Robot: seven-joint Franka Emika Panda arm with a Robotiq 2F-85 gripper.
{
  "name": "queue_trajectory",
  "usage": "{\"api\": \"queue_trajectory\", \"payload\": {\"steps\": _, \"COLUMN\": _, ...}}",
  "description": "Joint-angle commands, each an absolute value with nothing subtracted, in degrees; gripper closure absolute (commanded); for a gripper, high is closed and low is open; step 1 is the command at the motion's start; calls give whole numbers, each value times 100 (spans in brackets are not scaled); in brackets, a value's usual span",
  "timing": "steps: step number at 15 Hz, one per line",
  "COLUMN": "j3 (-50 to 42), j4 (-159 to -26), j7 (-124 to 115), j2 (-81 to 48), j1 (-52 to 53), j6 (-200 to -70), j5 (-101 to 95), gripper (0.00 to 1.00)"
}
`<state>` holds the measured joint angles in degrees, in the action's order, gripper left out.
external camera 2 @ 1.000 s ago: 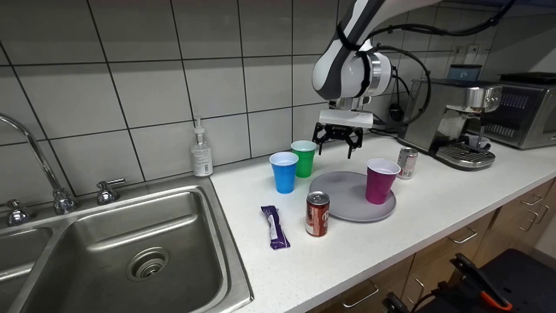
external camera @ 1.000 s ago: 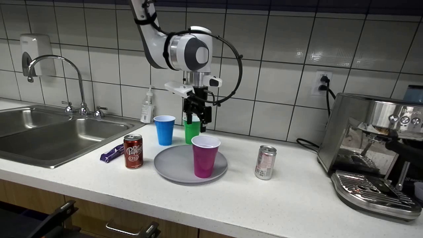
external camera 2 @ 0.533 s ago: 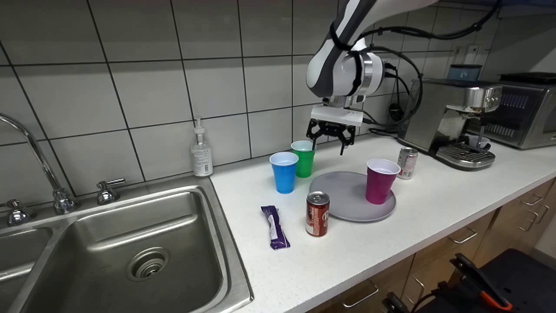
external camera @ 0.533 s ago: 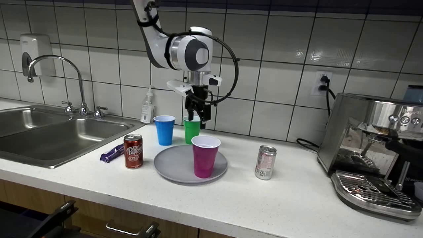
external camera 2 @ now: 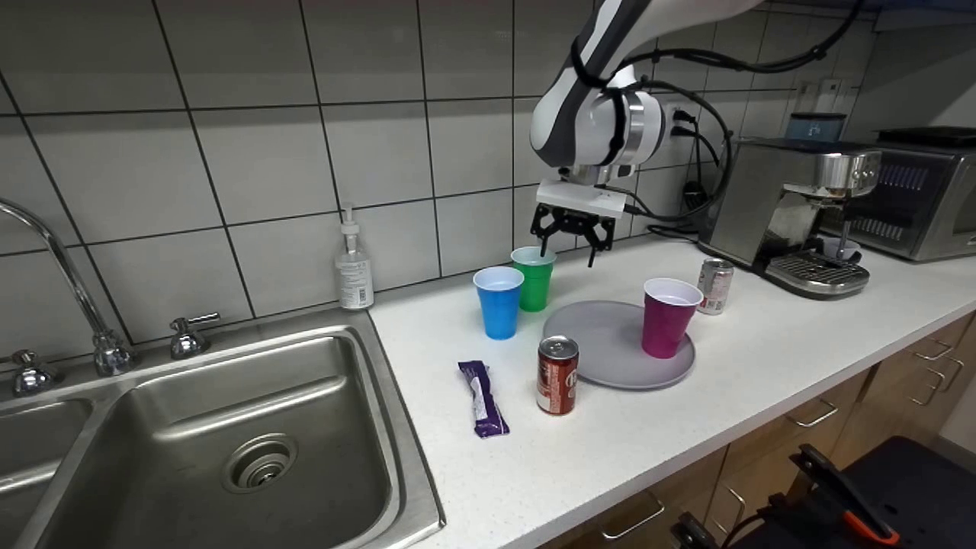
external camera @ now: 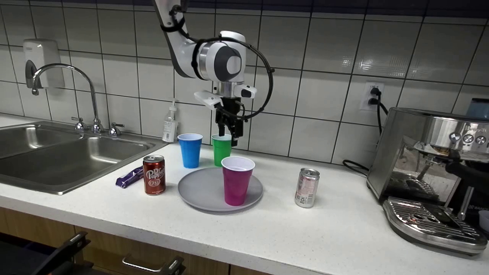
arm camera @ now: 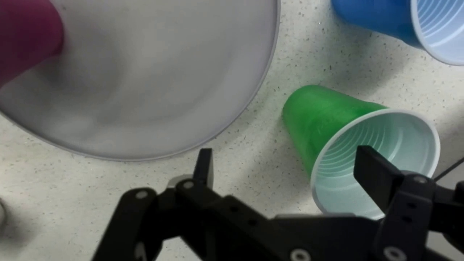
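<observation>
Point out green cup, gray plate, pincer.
Green cup [external camera 2: 535, 286]: in an exterior view, outer wall.
Gray plate [arm camera: 163, 79]: wrist view, bare upper surface.
Pincer [external camera 2: 566, 259]: in an exterior view, midway between fingertips.

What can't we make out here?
Green cup: wrist view, rim and inside partly hidden by a gripper finger.
Blue cup: wrist view, cut by the top and right edges.
Magenta cup: wrist view, cut by the top and left edges.
Purple wrapper: in an exterior view, one end behind the red can.
Silver can: in an exterior view, print too blurred to read.
</observation>
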<state>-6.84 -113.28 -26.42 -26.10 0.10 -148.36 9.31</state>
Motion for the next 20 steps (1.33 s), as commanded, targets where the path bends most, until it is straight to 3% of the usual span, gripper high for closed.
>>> {"api": "queue_trajectory", "payload": {"steps": 1, "j3": -713, "j4": -11146, "j7": -2849, "j2": -2722, "j1": 62, "j6": -14839, "j5": 989, "gripper": 0}}
{"api": "queue_trajectory", "payload": {"steps": 20, "j3": -789, "j4": -11219, "j7": -2851, "j2": -2717, "j1": 103, "j6": -14816, "j5": 891, "gripper": 0}}
